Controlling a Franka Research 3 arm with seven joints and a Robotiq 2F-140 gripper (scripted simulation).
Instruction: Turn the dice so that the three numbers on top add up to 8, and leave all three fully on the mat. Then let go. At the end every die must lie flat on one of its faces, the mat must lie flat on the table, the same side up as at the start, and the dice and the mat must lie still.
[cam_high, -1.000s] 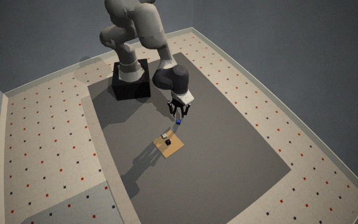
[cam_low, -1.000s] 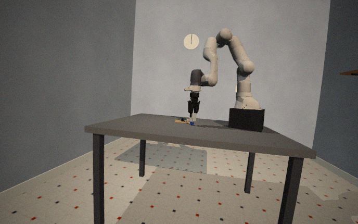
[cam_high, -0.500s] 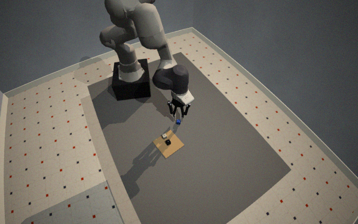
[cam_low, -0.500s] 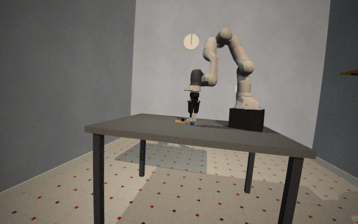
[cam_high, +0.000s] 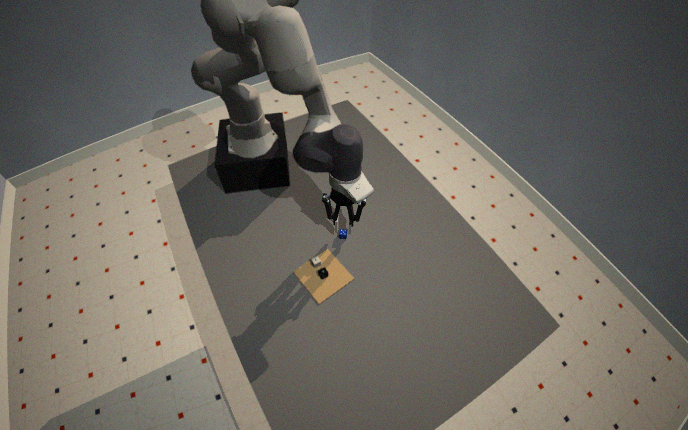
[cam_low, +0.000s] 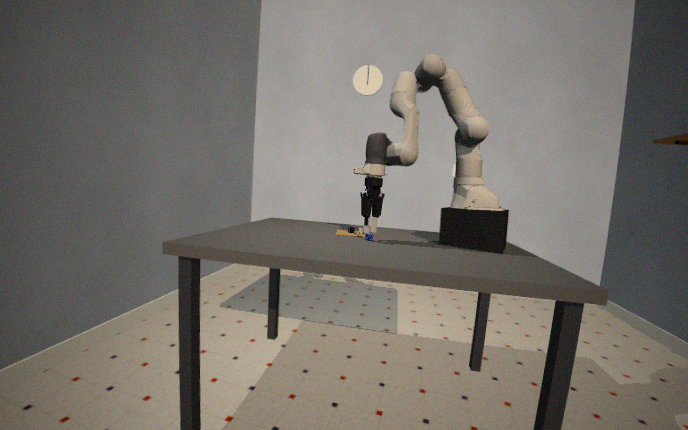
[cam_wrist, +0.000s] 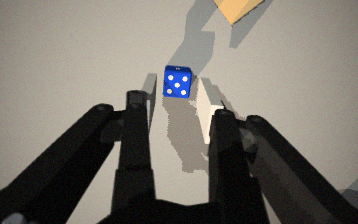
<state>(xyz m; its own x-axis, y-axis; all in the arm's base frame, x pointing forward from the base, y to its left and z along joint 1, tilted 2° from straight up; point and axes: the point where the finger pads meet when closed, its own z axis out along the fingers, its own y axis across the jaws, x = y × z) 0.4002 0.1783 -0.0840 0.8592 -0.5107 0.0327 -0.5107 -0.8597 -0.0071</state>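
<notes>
A blue die (cam_high: 342, 233) (cam_low: 368, 236) (cam_wrist: 177, 82) lies on the grey table, off the mat, with five pips up in the wrist view. The tan mat (cam_high: 329, 289) (cam_low: 345, 232) (cam_wrist: 235, 10) lies flat a short way from it. A white die (cam_high: 316, 261) and a black die (cam_high: 322, 273) sit on the mat. My gripper (cam_high: 344, 223) (cam_low: 370, 228) (cam_wrist: 177, 90) hangs just above the blue die, pointing down. Its fingers stand partly open, with a gap a little wider than the blue die between them.
The arm's black pedestal (cam_high: 252, 162) (cam_low: 473, 229) stands at the back of the table (cam_high: 431, 304). The arm casts long shadows across the mat and the table beside it.
</notes>
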